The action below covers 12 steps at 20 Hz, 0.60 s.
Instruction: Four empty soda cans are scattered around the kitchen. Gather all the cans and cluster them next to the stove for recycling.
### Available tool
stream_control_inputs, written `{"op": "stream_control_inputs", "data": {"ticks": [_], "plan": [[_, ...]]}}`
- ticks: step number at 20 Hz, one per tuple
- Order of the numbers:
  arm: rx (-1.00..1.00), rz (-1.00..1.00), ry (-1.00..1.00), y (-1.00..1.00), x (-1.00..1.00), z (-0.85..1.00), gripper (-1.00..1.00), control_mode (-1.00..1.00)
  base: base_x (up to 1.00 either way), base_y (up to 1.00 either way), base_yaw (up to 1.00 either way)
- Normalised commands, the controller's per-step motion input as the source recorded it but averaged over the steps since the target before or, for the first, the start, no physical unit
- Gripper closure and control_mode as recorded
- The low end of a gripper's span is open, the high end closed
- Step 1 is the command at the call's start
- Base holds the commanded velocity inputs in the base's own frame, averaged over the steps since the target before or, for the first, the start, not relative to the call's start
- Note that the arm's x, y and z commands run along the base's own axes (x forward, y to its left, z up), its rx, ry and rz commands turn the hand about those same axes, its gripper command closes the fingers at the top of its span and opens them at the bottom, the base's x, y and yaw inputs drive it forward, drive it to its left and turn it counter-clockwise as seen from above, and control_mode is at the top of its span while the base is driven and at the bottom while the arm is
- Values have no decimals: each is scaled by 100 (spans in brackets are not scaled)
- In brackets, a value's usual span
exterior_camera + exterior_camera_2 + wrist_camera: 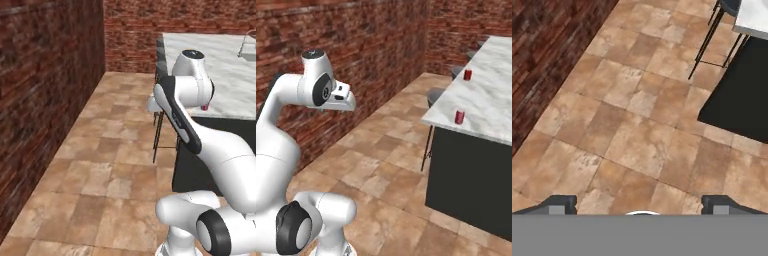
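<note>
Soda cans, two small red cylinders, stand on the white marble bench (491,105): one (459,117) near its front edge at 1 o'clock, another (468,75) farther at 1 o'clock. The hand (639,204) hangs wide and empty over terracotta floor (637,130). A careless reach could tip the edge can off; open floor leaves approach room.
</note>
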Motion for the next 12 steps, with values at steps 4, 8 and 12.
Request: {"op": "stream_control_inputs", "data": {"ticks": [4,8,12], "plan": [[0,0,0,0,0,0,-100,100,16,0,-63],[0,0,0,0,0,0,-100,100,17,-3,-58],[0,0,0,0,0,0,-100,100,20,-24,-35]]}}
